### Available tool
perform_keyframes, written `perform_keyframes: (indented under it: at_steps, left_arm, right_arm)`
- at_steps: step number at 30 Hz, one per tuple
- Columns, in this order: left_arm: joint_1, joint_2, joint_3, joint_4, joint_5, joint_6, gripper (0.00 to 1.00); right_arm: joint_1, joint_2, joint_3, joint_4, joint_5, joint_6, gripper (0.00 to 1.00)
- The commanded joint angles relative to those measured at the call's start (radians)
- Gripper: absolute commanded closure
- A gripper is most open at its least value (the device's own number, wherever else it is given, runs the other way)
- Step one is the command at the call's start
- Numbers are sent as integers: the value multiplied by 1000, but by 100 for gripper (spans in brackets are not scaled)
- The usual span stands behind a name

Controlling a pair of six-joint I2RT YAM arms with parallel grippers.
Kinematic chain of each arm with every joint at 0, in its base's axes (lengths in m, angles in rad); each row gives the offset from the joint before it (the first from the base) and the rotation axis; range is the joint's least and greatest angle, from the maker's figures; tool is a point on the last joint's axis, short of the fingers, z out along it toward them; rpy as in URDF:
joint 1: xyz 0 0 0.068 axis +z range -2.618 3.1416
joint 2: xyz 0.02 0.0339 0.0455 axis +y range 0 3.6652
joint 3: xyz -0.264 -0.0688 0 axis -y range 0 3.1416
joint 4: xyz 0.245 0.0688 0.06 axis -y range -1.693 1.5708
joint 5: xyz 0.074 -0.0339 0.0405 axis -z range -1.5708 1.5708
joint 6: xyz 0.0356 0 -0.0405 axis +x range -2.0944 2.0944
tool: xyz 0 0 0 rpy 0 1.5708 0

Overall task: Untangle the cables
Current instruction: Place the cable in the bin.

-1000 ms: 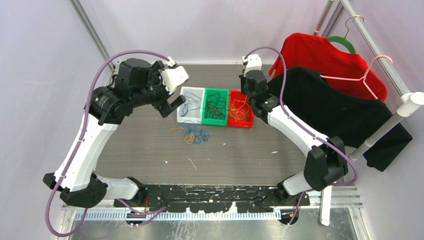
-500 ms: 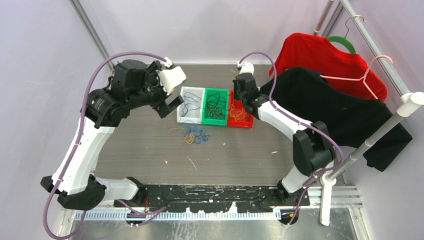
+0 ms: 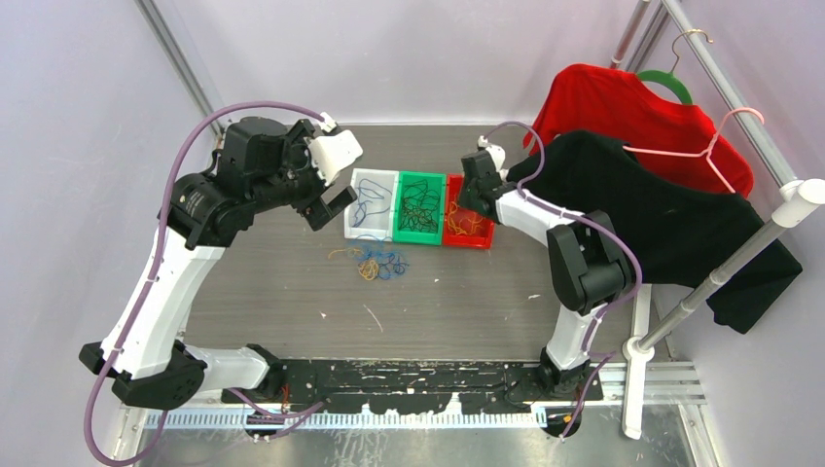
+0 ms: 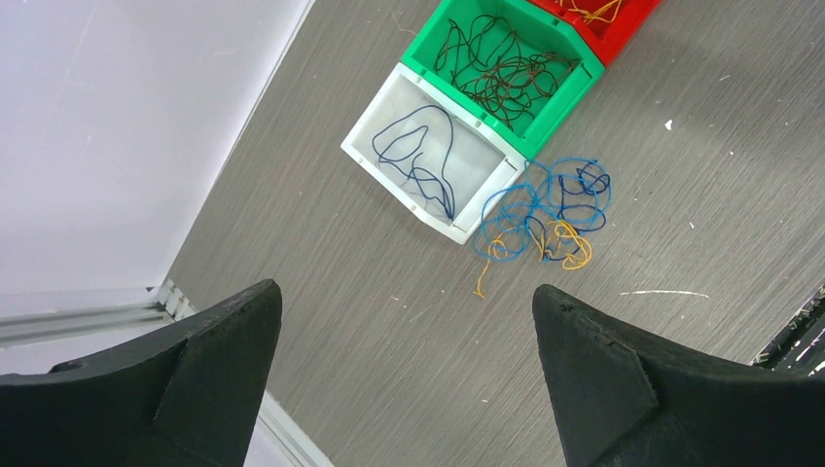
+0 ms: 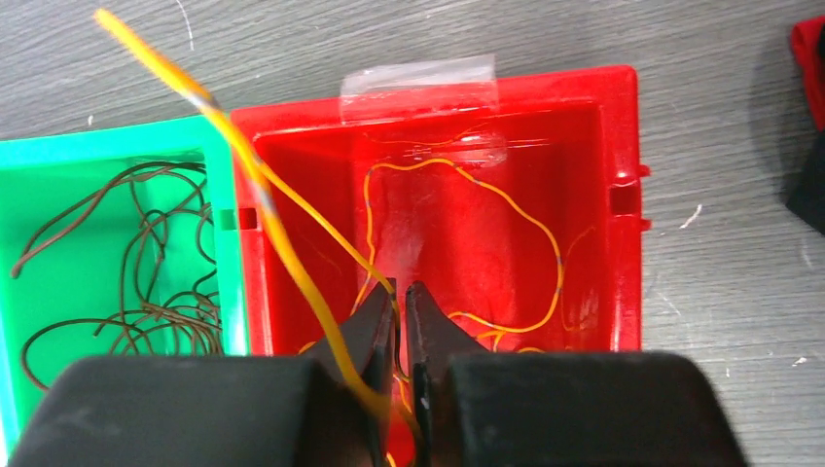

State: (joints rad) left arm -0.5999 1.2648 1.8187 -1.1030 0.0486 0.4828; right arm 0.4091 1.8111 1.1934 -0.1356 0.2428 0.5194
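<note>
red bin: glossy plastic | cables: smooth-coated | table: matt, grained | black shirt: cloth

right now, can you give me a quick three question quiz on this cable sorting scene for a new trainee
1. The right gripper, a thin orange-yellow cable at its jaws, hangs over which container? A) white plastic bin B) green plastic bin C) red plastic bin
2. True or false: the left gripper is shut on a blue cable.
3. Which cable colours make up the loose tangle on the grey wood-grain table?
Key: 1 C. 2 False, it is wide open and empty. 3 Blue and orange-yellow.
</note>
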Motion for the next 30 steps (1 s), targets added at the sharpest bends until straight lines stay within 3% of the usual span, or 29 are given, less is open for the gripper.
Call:
perform_keyframes:
  at_steps: [1, 5, 10, 20, 30]
  left_arm:
    - [6, -23, 7, 44, -8, 11, 0]
    - [5, -22, 8, 41, -9, 10, 0]
    - [5, -21, 12, 36, -9, 11, 0]
    - [5, -22, 13, 33, -7, 12, 0]
    - [5, -24, 10, 34, -10, 13, 0]
  right_arm:
    - [-5, -11, 38, 12, -2, 54, 78]
    - [-8, -48, 33, 22, 8, 43, 58]
    - [-14, -95, 52, -4, -7, 23, 50]
    - [-38, -206, 85, -47, -50, -19, 46]
    - [-43, -141, 160, -47, -70, -47, 51]
